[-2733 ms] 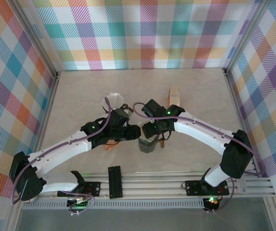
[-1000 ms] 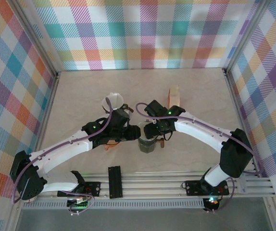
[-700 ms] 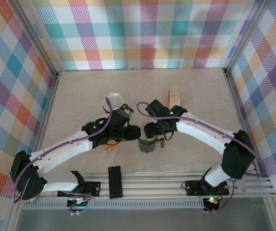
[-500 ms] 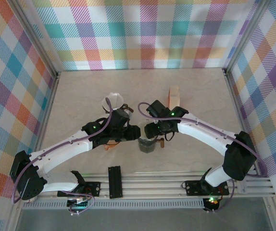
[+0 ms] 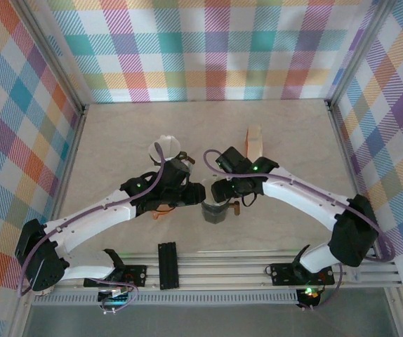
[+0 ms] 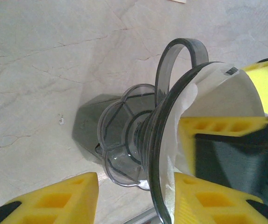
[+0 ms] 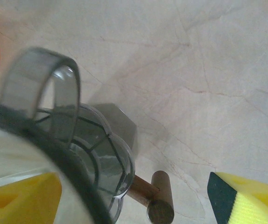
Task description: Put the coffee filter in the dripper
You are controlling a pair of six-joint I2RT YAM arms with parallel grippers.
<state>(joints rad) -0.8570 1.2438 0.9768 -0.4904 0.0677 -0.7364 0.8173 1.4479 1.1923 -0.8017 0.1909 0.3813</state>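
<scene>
Filter point(image 6: 218, 93): white paper lining the dripper point(image 5: 215, 210), which stands between the arms (seated, by the look of it).
Right gripper point(image 7: 134, 191): jaws wide, holding nothing, has edged back rightward.
Left gripper point(image 6: 136, 184): half-closed astride the dripper wall; a firm clamp? Cannot tell.
Meaning: placement looks done.

dripper point(image 5: 215, 212) tight btwn left arm point(image 5: 103, 214) + right arm point(image 5: 301, 196); wood block point(image 5: 255, 140), white stack point(image 5: 165, 147) behind; far table point(image 5: 208, 119) open

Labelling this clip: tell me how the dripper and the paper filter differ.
The dripper is smoky, see-through plastic; the filter is white, opaque paper. The dripper has a loop handle; the filter has none. The filter sits inside the dripper. Both are cone-shaped.
</scene>
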